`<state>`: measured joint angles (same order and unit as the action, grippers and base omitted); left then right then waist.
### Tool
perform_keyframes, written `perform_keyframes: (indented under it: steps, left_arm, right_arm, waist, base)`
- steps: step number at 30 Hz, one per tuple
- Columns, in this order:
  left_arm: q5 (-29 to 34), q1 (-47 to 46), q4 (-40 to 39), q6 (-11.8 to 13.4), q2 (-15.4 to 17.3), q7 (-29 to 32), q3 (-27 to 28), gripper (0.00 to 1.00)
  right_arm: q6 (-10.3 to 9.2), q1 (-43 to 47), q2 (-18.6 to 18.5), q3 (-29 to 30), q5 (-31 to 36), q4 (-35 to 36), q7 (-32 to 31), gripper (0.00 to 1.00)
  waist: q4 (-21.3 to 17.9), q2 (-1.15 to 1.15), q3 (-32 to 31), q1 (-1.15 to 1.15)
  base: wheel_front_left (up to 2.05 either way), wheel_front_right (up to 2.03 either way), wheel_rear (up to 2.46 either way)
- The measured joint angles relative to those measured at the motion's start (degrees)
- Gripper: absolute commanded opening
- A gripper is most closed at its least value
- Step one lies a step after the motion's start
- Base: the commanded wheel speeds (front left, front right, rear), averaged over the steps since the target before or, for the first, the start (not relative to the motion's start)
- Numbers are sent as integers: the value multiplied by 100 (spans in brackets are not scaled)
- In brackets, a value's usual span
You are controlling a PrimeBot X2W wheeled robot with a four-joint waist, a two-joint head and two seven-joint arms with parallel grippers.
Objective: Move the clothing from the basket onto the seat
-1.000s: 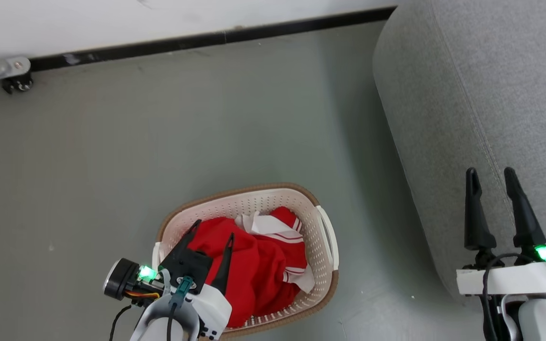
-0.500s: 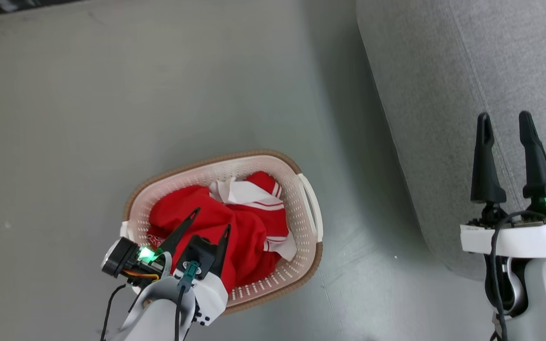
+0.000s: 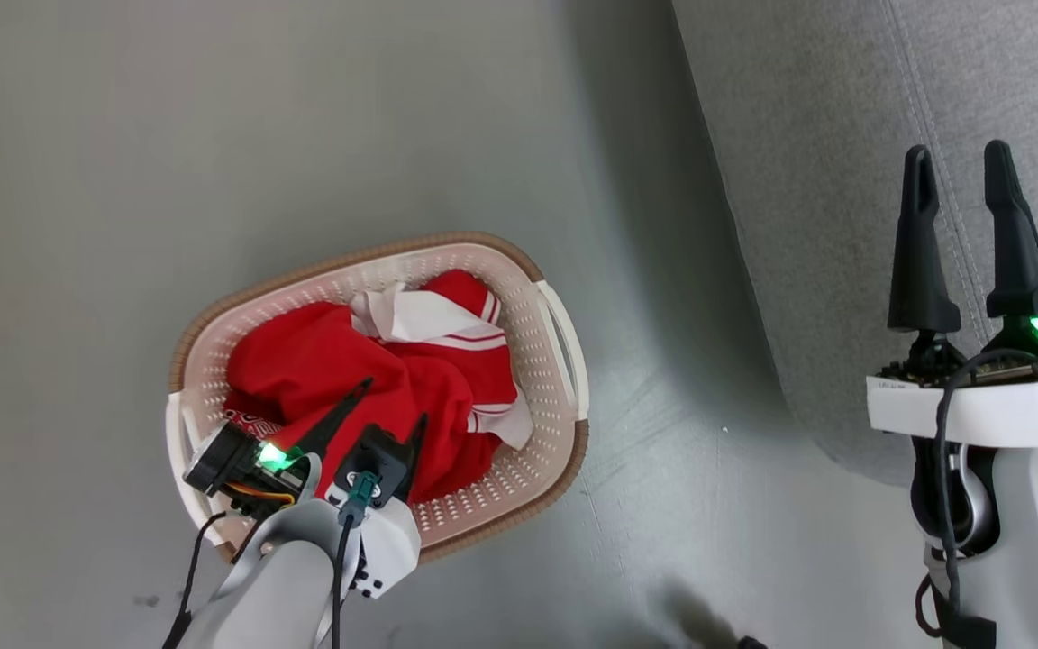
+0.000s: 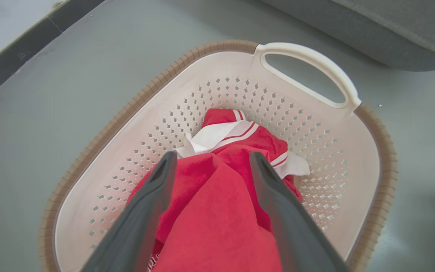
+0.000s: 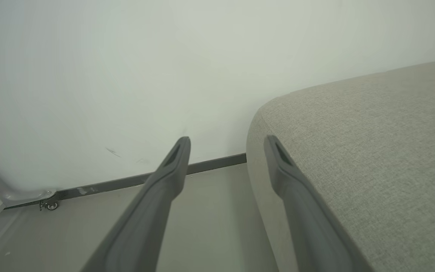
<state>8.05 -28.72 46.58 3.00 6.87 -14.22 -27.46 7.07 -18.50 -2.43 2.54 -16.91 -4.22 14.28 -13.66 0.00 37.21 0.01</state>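
The clothing [image 3: 303, 361], red with white striped trim, lies heaped in the cream basket [image 3: 564, 342] with a brown rim, which stands on the floor. My left gripper [image 3: 393, 401] is open just above the heap, a finger on either side of a red fold. In the left wrist view the clothing [image 4: 221, 211] shows between the open left gripper [image 4: 213, 155], inside the perforated basket [image 4: 315, 124]. The grey seat [image 3: 843, 135] rises to the right of the basket. My right gripper [image 3: 958, 151] is open and empty over the seat's edge. The right wrist view shows the right gripper [image 5: 227, 139] beside the seat [image 5: 372, 151].
Grey floor [image 3: 213, 135] surrounds the basket, with a strip of it between basket and seat. A white wall with a dark baseboard [image 5: 127, 183] stands beyond, and a metal frame on a caster [image 5: 49, 204] sits at the wall's foot.
The head camera has tilted down, so wall and baseboard have left its picture. My open left gripper has come further over the clothing toward the basket's middle. The right gripper stays open.
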Motion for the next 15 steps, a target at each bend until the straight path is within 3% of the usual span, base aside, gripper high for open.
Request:
perform_keyframes:
  steps: [15]
  left_arm:
    - [238,-477,591,98,144,105,-59,100]
  right_arm:
    - [0,-337,-1,-134,-267,-10,0,100]
  waist:
    - [-315,0,591,0]
  base:
    - [0,0,0]
